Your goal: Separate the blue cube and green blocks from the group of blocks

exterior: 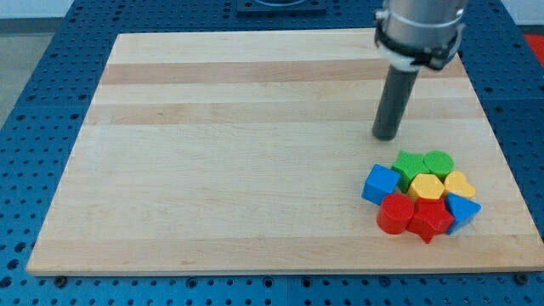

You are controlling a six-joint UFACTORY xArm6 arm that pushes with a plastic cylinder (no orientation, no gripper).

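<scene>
- Two green blocks sit side by side at the top edge of the cluster: a green star-like block (413, 164) and, touching it on the view's right, a green cylinder (439, 161).
- One blue cube (381, 184) stands at the cluster's left edge, touching or nearly touching the pile.
- Just above the green pair, and a little toward the view's left, the rod's lower end, my tip (387, 136), rests on the wooden board (238, 153); the greens lie below and slightly right of it, the cube almost straight below, a bit further off.
- No gripper here, only a plain rod, so nothing is spread or pinched; the tip touches no block.
- Counting the rest: two yellow blocks, a yellow hexagon (427, 187) and a yellow heart-like block (460, 184); two red ones, a red cylinder (394, 212) and a red star (430, 219); one more blue, a blue triangular block (463, 210). Eight blocks in all.
- My guess: the greens, pressed against the yellows, will be harder to free than the cube.
</scene>
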